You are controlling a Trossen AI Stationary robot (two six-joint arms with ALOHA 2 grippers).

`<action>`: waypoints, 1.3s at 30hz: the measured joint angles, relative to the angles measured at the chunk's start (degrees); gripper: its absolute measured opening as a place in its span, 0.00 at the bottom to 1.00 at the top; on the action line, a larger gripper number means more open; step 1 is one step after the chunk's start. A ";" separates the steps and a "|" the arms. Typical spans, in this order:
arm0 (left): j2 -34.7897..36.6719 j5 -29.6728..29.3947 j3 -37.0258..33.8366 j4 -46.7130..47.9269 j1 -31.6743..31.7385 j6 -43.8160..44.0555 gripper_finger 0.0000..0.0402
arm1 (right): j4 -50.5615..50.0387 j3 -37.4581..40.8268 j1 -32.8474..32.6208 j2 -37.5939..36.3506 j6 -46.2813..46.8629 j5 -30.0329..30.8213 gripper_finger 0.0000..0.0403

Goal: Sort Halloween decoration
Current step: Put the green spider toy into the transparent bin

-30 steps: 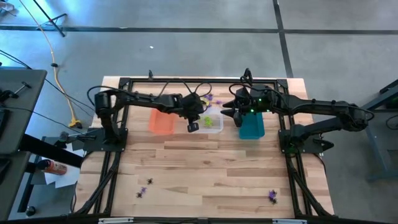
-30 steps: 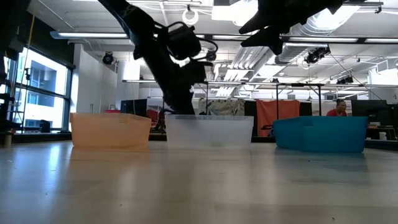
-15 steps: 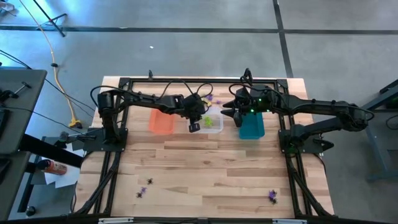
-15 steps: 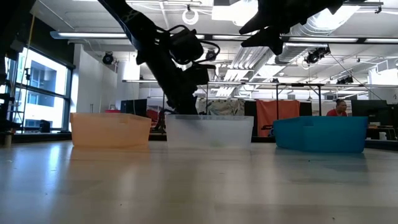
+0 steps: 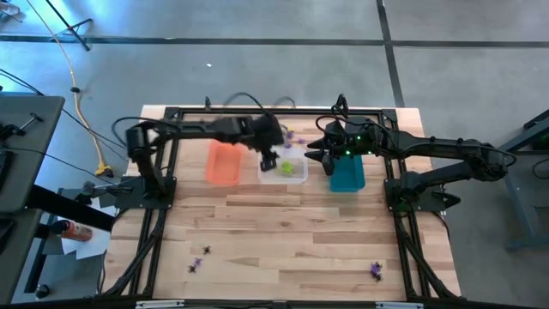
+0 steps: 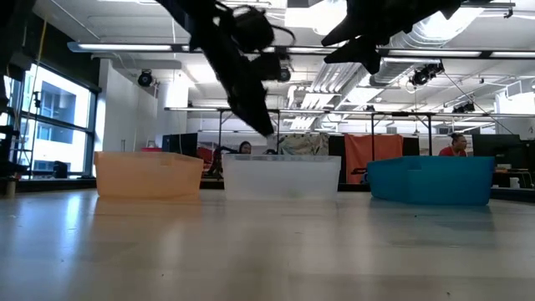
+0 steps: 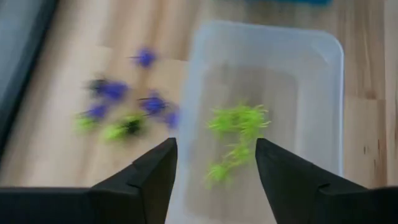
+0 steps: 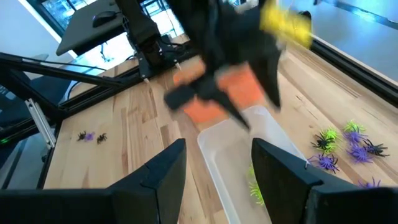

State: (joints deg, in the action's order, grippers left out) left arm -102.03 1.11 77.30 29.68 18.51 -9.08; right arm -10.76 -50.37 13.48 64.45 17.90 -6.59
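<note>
Lime-green spidery plastic trinkets (image 7: 235,127) are seen in the clear rectangular plastic bin (image 7: 323,93) beneath the spread, empty left gripper (image 7: 214,163), the right gripper (image 8: 217,165) is likewise spread and empty, and purple, green and black trinkets (image 7: 121,109) are judged still unsorted on the wooden table (image 5: 292,232).

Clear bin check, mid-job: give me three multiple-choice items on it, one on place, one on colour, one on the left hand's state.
1. Where does the clear bin stand?
A. between the orange bin and the teal bin
B. at the table's near edge
C. stacked on the orange bin

2. What colour are the trinkets lying in the clear bin?
A. black
B. lime green
C. purple

3. How is the left hand?
A. shut on a trinket
B. open and empty over the clear bin
C. resting on the table

Answers:
1 A, the high view shows the three bins in a row with the clear one in the middle.
2 B, the lime green trinkets show in the left wrist view.
3 B, that view shows its fingers apart with nothing between them.
</note>
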 joint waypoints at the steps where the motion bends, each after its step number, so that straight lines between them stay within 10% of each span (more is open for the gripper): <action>1: 1.69 0.04 -0.08 0.17 1.06 0.57 0.53 | 0.23 0.00 0.04 0.00 -0.03 0.08 0.44; 12: 13.47 0.07 -9.03 -11.52 10.42 13.39 0.51 | 0.21 0.00 0.04 0.00 0.08 3.39 0.44; 21: -5.00 0.76 4.83 -1.99 11.38 20.96 0.38 | 0.19 0.00 0.04 0.00 3.29 4.93 0.44; 28: -17.61 3.92 15.02 6.39 11.81 16.24 0.04 | 0.24 0.00 0.04 0.00 9.46 7.99 0.44; 39: -21.21 12.50 15.10 3.84 15.28 17.28 0.00 | 0.28 0.00 0.03 0.00 15.68 11.27 0.44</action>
State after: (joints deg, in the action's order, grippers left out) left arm -123.24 13.61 92.40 33.52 33.79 8.21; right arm -10.48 -50.37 13.51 64.45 33.58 4.68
